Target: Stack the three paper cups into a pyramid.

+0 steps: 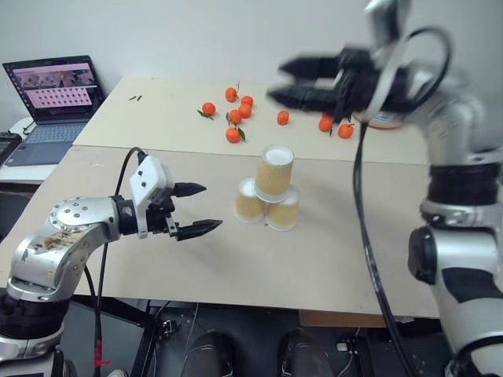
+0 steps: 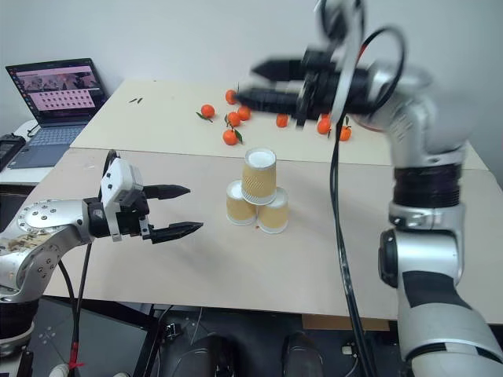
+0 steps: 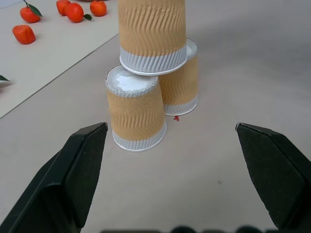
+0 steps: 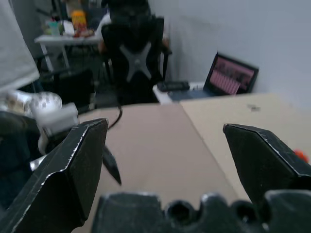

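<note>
Item: pyramid of three cups, mid-table, two abreast, the third on top, tangerines beyond it. We note the left gripper level, left of the pyramid, pointing at it, fingers apart, empty. Right gripper raised above the pyramid, pointing left, fingers apart, empty.

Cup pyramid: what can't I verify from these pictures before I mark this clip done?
- Top cup: its upper end is cut off by the left wrist view's edge.
- Rear bottom cup: largely hidden behind the front cup and the top cup in that view.
- How far the top cup rests on each lower cup: too small in the eye views.
- Right gripper: blurred in both eye views.
</note>
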Action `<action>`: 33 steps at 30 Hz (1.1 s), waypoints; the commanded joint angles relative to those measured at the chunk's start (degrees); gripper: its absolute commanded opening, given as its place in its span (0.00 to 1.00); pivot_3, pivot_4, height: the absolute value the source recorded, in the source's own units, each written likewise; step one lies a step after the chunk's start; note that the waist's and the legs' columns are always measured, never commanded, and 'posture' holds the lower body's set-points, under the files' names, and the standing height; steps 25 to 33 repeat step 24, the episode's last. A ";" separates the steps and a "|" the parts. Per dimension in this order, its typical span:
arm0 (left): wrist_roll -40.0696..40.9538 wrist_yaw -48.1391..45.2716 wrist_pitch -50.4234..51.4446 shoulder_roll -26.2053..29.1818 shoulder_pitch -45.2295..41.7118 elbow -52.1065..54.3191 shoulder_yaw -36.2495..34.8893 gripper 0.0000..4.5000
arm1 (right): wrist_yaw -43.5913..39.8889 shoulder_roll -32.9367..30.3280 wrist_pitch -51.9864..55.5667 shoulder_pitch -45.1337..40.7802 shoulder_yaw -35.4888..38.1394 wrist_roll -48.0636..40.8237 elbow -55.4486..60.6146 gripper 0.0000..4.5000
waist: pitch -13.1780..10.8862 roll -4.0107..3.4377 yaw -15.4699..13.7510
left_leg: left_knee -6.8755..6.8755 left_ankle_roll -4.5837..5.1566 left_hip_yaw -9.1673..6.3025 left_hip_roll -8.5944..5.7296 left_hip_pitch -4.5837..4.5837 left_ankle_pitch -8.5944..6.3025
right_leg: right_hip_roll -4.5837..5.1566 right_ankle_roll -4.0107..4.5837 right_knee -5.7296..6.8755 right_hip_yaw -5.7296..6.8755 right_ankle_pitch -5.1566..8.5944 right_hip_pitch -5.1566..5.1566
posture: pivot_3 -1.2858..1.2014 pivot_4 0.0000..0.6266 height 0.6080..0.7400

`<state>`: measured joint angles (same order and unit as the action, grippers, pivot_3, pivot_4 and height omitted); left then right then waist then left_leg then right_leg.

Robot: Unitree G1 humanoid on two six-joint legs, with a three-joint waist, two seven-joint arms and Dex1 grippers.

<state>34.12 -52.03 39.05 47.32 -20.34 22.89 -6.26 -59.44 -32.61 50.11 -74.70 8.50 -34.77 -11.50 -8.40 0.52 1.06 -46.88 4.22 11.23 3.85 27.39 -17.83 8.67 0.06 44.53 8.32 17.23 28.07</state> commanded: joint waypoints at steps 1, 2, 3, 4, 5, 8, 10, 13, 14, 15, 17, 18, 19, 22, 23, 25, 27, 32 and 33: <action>1.30 5.31 0.92 -2.79 0.16 0.23 -4.09 1.00 | 7.79 -1.73 1.46 -2.51 7.91 -2.12 -3.03 0.98 | 0.00 0.01 -0.03 | 0.00 0.00 0.00 -0.01 0.00 0.00 | 0.01 0.00 0.01 0.00 0.00 0.00 | 0.52 0.24 0.46; 0.38 8.23 0.42 -4.51 0.41 -1.21 -5.25 1.00 | 10.41 -2.69 0.01 -1.58 8.43 -0.08 -3.90 0.98 | 0.01 0.01 -0.08 | 0.00 0.00 -0.01 0.01 -0.02 0.00 | 0.00 0.01 0.01 0.00 -0.01 -0.03 | 0.52 0.24 0.46; -2.19 11.70 -1.33 -6.16 0.80 -2.67 -6.06 1.00 | 13.08 -4.13 -3.19 0.72 7.27 3.88 -4.03 0.98 | 0.01 0.01 -0.14 | 0.00 0.00 -0.01 0.00 -0.05 0.00 | 0.01 0.01 0.01 0.00 -0.01 -0.06 | 0.52 0.24 0.46; -4.56 16.16 -2.41 -8.23 1.09 -4.51 -7.39 1.00 | 16.92 -5.73 -5.88 3.85 5.85 8.48 -4.74 0.98 | 0.01 0.03 -0.20 | 0.00 0.00 -0.01 -0.01 -0.04 0.00 | 0.02 -0.01 0.00 0.00 -0.02 -0.06 | 0.52 0.24 0.46; -6.17 19.05 -3.09 -9.55 1.31 -5.52 -8.21 1.00 | 19.45 -6.78 -7.59 6.00 4.76 11.36 -5.08 0.98 | 0.03 0.09 -0.25 | 0.00 0.00 -0.02 -0.03 -0.10 0.00 | 0.06 -0.02 0.01 0.01 -0.01 -0.11 | 0.52 0.24 0.46; -11.58 33.95 -7.82 -17.41 3.70 -9.28 -15.06 1.00 | 35.17 -9.72 -13.09 23.08 2.12 24.91 -8.17 0.98 | 0.09 0.25 -0.23 | 0.07 0.00 -0.03 -0.03 -0.10 0.01 | 0.06 -0.07 -0.15 0.08 -0.05 -0.20 | 0.52 0.24 0.46; -14.83 41.50 -10.81 -21.05 4.04 -11.04 -17.75 1.00 | 40.24 -9.19 -15.20 31.67 1.48 28.80 -7.09 0.98 | 0.14 0.39 -0.57 | 0.14 0.01 -0.05 -0.05 -0.08 0.01 | 0.12 -0.11 -0.26 0.12 -0.06 -0.27 | 0.52 0.24 0.46; -18.57 47.20 -14.94 -23.97 3.49 -13.57 -18.66 1.00 | 45.48 -5.96 -19.65 38.42 2.01 30.97 -6.58 0.98 | -0.01 0.18 -0.05 | 0.14 0.03 0.07 -0.15 0.28 0.06 | 0.22 -0.12 -0.02 0.05 -0.05 0.19 | 0.52 0.24 0.46; -19.46 48.68 -16.21 -24.85 3.06 -14.57 -18.83 1.00 | 47.30 -5.57 -21.25 40.43 0.51 33.37 -7.27 0.98 | -0.03 0.11 0.15 | 0.09 0.03 0.10 -0.17 0.31 0.10 | 0.25 -0.12 0.13 0.02 -0.04 0.27 | 0.52 0.24 0.46; -20.19 50.10 -17.49 -25.66 2.55 -15.73 -18.98 1.00 | 49.04 -4.63 -22.32 42.01 -0.02 34.65 -7.99 0.98 | -0.03 0.08 0.43 | 0.08 0.01 0.12 -0.16 0.31 0.14 | 0.24 -0.11 0.16 -0.02 -0.06 0.29 | 0.52 0.24 0.46; -21.06 51.61 -19.54 -26.76 1.58 -17.79 -18.94 1.00 | 49.90 -3.48 -25.17 43.86 -2.37 36.85 -8.48 0.98 | -0.02 0.09 0.60 | 0.06 -0.04 0.13 -0.13 0.04 0.19 | 0.22 -0.12 0.26 -0.07 -0.05 0.12 | 0.52 0.24 0.46; -21.51 51.92 -20.22 -26.95 1.27 -18.74 -18.56 1.00 | 50.11 -2.77 -26.03 44.31 -3.12 37.32 -8.89 0.98 | -0.01 0.11 0.69 | 0.06 -0.06 0.11 -0.06 -0.08 0.20 | 0.19 -0.21 0.25 -0.06 0.02 0.02 | 0.52 0.24 0.46; -21.97 52.33 -20.97 -27.12 1.03 -19.50 -18.29 1.00 | 50.52 -1.86 -26.89 44.50 -3.00 37.16 -9.36 0.98 | 0.00 0.12 0.82 | 0.06 -0.07 0.09 -0.01 -0.11 0.19 | 0.15 -0.40 0.25 -0.07 0.17 0.01 | 0.52 0.24 0.46; -22.66 53.18 -23.67 -27.42 0.41 -22.27 -18.37 1.00 | 52.19 0.85 -30.42 44.98 -2.08 36.69 -10.41 0.98 | 0.00 0.13 1.29 | 0.08 -0.08 0.09 -0.01 -0.06 0.19 | 0.10 -0.02 0.27 -0.09 0.02 0.08 | 0.52 0.24 0.46; -22.93 53.45 -24.45 -27.38 0.30 -22.94 -18.38 1.00 | 52.47 1.48 -31.25 45.11 -1.89 36.61 -10.59 0.98 | 0.00 0.13 1.37 | 0.08 -0.08 0.10 -0.01 -0.03 0.19 | 0.10 -0.03 0.27 -0.09 0.03 0.10 | 0.52 0.24 0.46; -23.02 53.59 -24.96 -27.34 0.18 -23.53 -18.35 1.00 | 52.79 2.08 -32.00 45.18 -1.66 36.42 -10.84 0.98 | 0.00 0.13 1.37 | 0.08 -0.08 0.10 -0.03 -0.02 0.19 | 0.10 -0.03 0.26 -0.09 0.03 0.10 | 0.52 0.24 0.46; -23.02 53.59 -24.96 -27.34 0.18 -23.53 -18.35 1.00 | 52.79 2.08 -32.00 45.18 -1.66 36.42 -10.84 0.98 | 0.00 0.13 1.37 | 0.08 -0.08 0.10 -0.03 -0.02 0.19 | 0.10 -0.03 0.26 -0.09 0.03 0.10 | 0.52 0.24 0.46; -23.02 53.59 -24.96 -27.34 0.18 -23.53 -18.35 1.00 | 52.79 2.08 -32.00 45.18 -1.66 36.42 -10.84 0.98 | 0.00 0.13 1.37 | 0.08 -0.08 0.10 -0.03 -0.02 0.19 | 0.10 -0.03 0.26 -0.09 0.03 0.10 | 0.52 0.24 0.46; -23.02 53.59 -24.96 -27.34 0.18 -23.53 -18.35 1.00 | 52.79 2.08 -32.00 45.18 -1.66 36.42 -10.84 0.98 | 0.00 0.13 1.37 | 0.08 -0.08 0.10 -0.03 -0.02 0.19 | 0.10 -0.03 0.26 -0.09 0.03 0.10 | 0.52 0.24 0.46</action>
